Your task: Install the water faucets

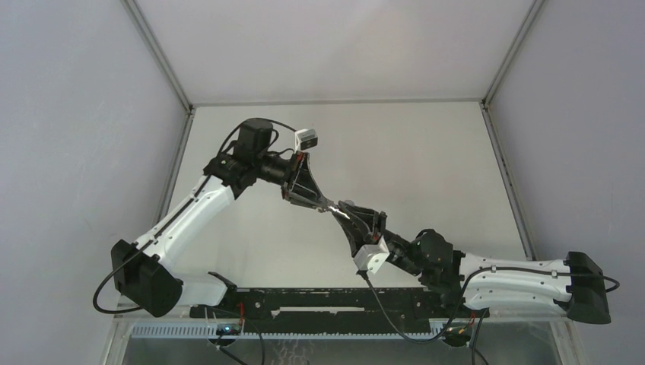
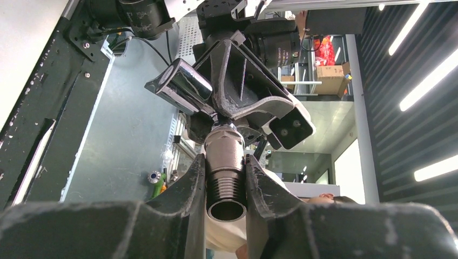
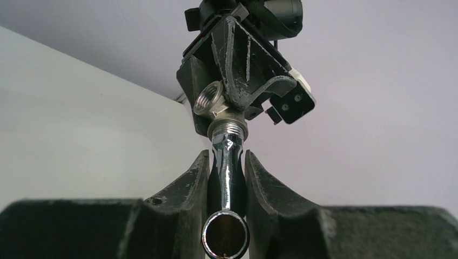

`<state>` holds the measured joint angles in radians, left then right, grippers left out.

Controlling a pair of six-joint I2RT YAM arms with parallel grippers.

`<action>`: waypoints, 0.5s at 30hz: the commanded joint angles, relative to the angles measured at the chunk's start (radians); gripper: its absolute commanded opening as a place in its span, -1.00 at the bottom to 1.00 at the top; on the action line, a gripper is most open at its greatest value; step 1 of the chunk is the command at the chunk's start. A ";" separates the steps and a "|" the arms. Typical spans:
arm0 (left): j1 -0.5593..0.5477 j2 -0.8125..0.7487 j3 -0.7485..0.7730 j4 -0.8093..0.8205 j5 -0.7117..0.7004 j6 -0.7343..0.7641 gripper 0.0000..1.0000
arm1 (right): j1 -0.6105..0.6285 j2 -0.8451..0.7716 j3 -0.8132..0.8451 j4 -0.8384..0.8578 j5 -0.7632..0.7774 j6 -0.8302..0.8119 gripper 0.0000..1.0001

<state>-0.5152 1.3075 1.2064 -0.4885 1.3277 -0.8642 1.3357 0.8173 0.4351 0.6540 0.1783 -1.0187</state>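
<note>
Both grippers meet tip to tip above the middle of the table. My left gripper [image 1: 322, 201] [image 2: 226, 159] is shut on the dull-grey threaded stub [image 2: 226, 178], whose open end faces the camera. My right gripper [image 1: 344, 209] [image 3: 227, 156] is shut on the shiny chrome angled tap piece [image 3: 227, 181]. The tap piece's threaded end touches the stub [image 3: 211, 100] in line; I cannot tell how far it is screwed in. In the left wrist view the chrome tap piece [image 2: 181, 85] sticks out sideways beyond the stub. In the top view the parts [image 1: 335, 206] are a tiny glint between the fingertips.
The white table [image 1: 433, 163] is boxed in by grey walls with metal corner posts [image 1: 176, 163]. A black rail [image 1: 327, 300] with cables runs along the near edge between the arm bases.
</note>
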 commanded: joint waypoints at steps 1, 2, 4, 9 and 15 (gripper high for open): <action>-0.026 -0.045 0.004 0.064 0.018 0.030 -1.00 | -0.022 0.011 0.041 0.004 -0.095 0.148 -1.00; -0.026 -0.046 0.003 0.063 0.015 0.033 -1.00 | -0.025 0.011 0.044 0.002 -0.094 0.162 -1.00; -0.028 -0.049 0.002 0.067 0.009 0.040 -1.00 | -0.031 0.012 0.052 -0.005 -0.086 0.190 -1.00; -0.036 -0.063 -0.014 0.122 -0.021 0.038 -1.00 | -0.053 0.016 0.078 -0.028 -0.118 0.300 -1.00; -0.052 -0.094 -0.079 0.271 -0.059 0.009 -1.00 | -0.113 -0.019 0.099 -0.081 -0.248 0.423 -1.00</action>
<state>-0.5152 1.2533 1.1721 -0.3870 1.2812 -0.8669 1.2556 0.8097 0.4706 0.6079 0.0940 -0.7631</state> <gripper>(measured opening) 0.280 0.323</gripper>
